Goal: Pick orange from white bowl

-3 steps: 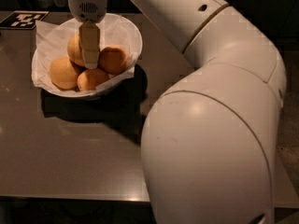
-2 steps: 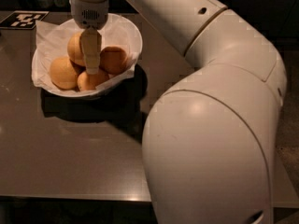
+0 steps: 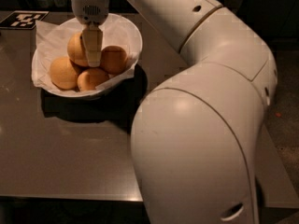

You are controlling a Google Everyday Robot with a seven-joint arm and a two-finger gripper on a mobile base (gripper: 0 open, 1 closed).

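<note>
Your white-and-beige gripper (image 3: 93, 63) is down inside the wide, round, paper-lined white bowl (image 3: 128, 31).
Its tip sits at the bowl's middle, among the fruit. You cannot tell whether it is open or closed, or gripping anything. The large, round, yellowish-orange orange (image 3: 74, 48) lies toward the bowl's back, partly hidden behind the gripper, with three other oranges (image 3: 64, 73) beside it.

Gripper (image 3: 93, 62) sits a touch lower in the white bowl (image 3: 128, 29) than a second ago, nudged slightly right. Its tip is now just above the small near orange (image 3: 92, 78). Wrist housing (image 3: 89, 6) has come down with it. Big elbow casing (image 3: 201, 143) has swung left.
</note>
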